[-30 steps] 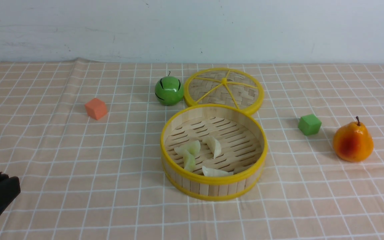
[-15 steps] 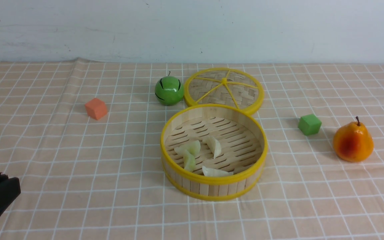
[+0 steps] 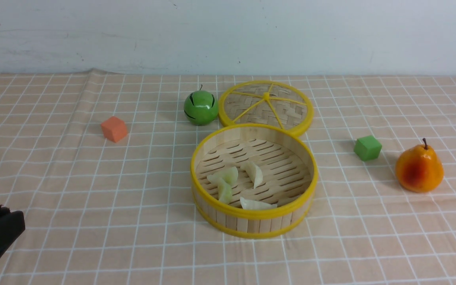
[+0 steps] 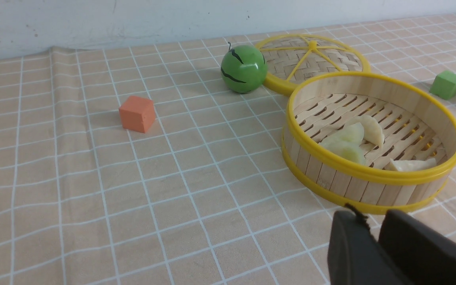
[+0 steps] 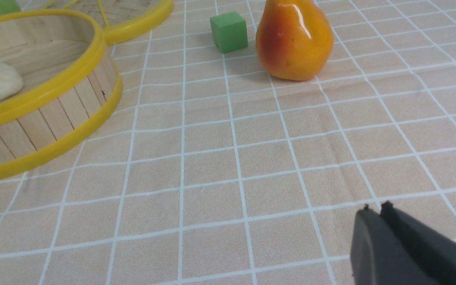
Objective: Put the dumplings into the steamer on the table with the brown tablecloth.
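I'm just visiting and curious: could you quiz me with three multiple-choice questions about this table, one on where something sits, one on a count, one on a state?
1. Where is the green cube?
A. inside the steamer
B. between steamer and pear
C. beside the orange cube

2. How many dumplings lie in the steamer?
A. two
B. four
C. six

3. The lid is:
A. on the steamer
B. off, flat behind it
C. held by an end effector

Answers: 1 B, it sits just left of the pear. 2 B, two greenish, two cream. 3 B, the steamer stands uncovered.
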Motion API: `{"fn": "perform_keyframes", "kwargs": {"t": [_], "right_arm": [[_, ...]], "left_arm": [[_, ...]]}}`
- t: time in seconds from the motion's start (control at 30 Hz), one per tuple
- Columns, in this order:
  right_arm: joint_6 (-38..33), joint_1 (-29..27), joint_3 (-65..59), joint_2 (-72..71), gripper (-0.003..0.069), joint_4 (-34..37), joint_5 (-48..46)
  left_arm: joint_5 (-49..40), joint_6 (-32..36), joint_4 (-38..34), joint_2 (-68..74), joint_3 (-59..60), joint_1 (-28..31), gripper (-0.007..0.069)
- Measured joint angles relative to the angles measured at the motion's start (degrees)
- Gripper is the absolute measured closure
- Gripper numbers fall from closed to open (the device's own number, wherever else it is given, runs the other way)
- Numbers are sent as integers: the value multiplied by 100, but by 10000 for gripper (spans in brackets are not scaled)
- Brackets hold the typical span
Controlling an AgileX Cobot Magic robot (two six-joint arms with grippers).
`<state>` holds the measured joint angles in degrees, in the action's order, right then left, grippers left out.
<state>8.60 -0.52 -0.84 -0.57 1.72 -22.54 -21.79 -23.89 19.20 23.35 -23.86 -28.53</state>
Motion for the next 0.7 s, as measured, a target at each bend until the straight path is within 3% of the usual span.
{"fn": "perform_keyframes", "kwargs": {"t": [0.33, 0.47, 0.6, 0.7], "right_arm": [[5, 0, 0, 0, 627, 11, 0], [5, 0, 0, 0, 624, 14, -10], [5, 0, 0, 0, 619, 14, -10], [5, 0, 0, 0, 615, 14, -10]], "left_arm": [[385, 33, 13, -262, 454, 31, 501], [616, 208, -36, -1014, 1166, 398, 501], [1974, 258, -923, -2076, 2246, 1078, 501], [2438, 298, -1350, -2372, 2506, 1556, 501]]}}
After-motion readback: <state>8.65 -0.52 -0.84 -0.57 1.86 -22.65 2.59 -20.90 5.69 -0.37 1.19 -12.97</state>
